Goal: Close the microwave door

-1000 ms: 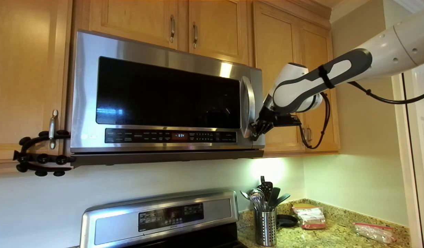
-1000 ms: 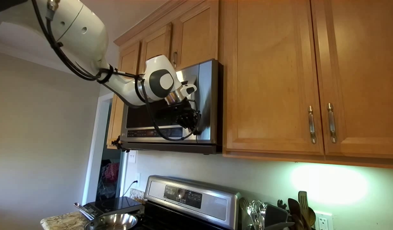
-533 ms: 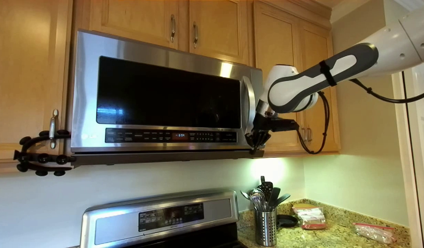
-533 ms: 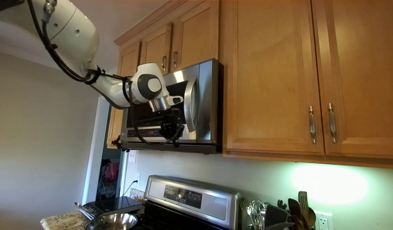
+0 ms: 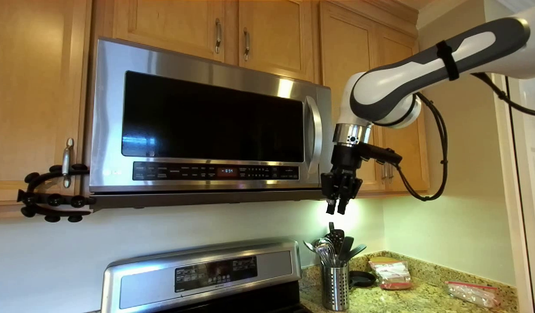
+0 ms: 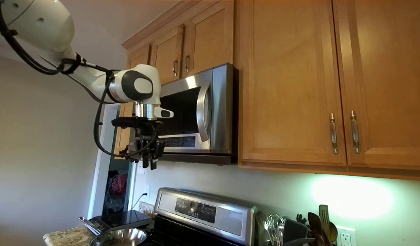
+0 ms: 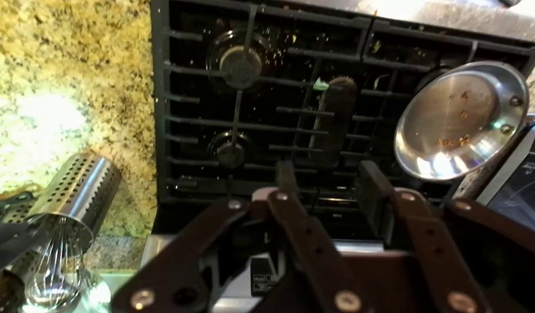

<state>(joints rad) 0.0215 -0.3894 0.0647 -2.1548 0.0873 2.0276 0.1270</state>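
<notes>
In both exterior views the microwave door (image 5: 213, 117) sits closed, flush with the steel strip (image 6: 220, 112) beside its handle (image 6: 202, 112). Location: above the stove (image 5: 276, 269), higher than the bench (image 5: 417, 302) edge that meets the stove. Gripper (image 5: 336, 210): released, pointing down, apart from door and handle; in the wrist view its fingers (image 7: 375, 191) stand parted with a gap between them. In an exterior view, utensil holder (image 5: 336, 289), perforated steel, is upright near the left edge of the bench, just beside the stove; whisk (image 7: 54, 265) and dark tools (image 5: 346, 247) in it. One plastic bag (image 5: 391, 276) lies near the bench's back corner, a second bag (image 5: 472, 294) along its right edge. Wrist view: shiny pan (image 7: 450, 117) over the stove grates (image 7: 237, 124), black cooktop (image 7: 526, 187) just beside it.
</notes>
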